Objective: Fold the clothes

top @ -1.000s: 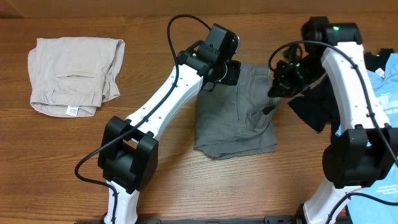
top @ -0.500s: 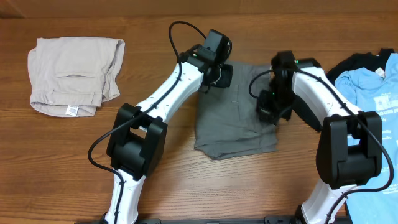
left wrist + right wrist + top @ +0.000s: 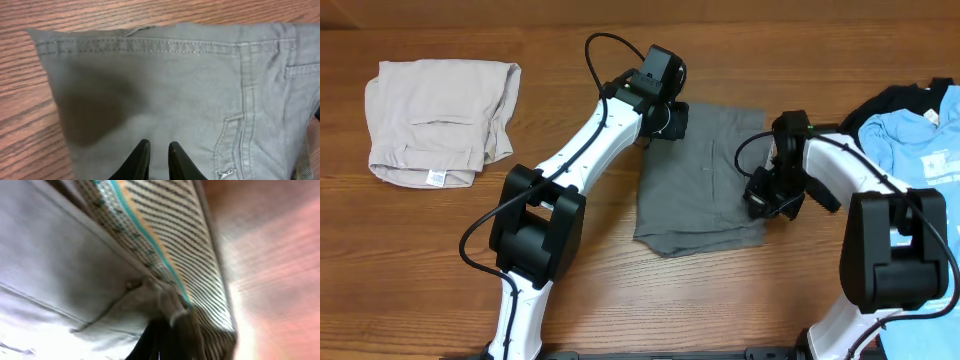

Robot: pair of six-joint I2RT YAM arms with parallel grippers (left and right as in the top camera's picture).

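The grey shorts (image 3: 700, 180) lie spread in the middle of the table, a stitched hem running along the top of the left wrist view. My left gripper (image 3: 672, 122) rests low over their far left corner. Its fingertips (image 3: 142, 152) stand a narrow gap apart over flat cloth, with nothing pinched between them. My right gripper (image 3: 763, 200) sits at the shorts' right edge. In the blurred right wrist view it (image 3: 162, 340) is shut on a bunched fold of grey cloth beside the striped inner lining (image 3: 165, 240).
Folded beige shorts (image 3: 440, 120) lie at the far left. A light blue printed T-shirt (image 3: 920, 150) on top of a black garment (image 3: 895, 100) lies at the right edge, close behind the right arm. Bare wooden table (image 3: 570, 300) runs along the front.
My right arm has come down from above the shorts to their right edge. The left gripper has shifted slightly.
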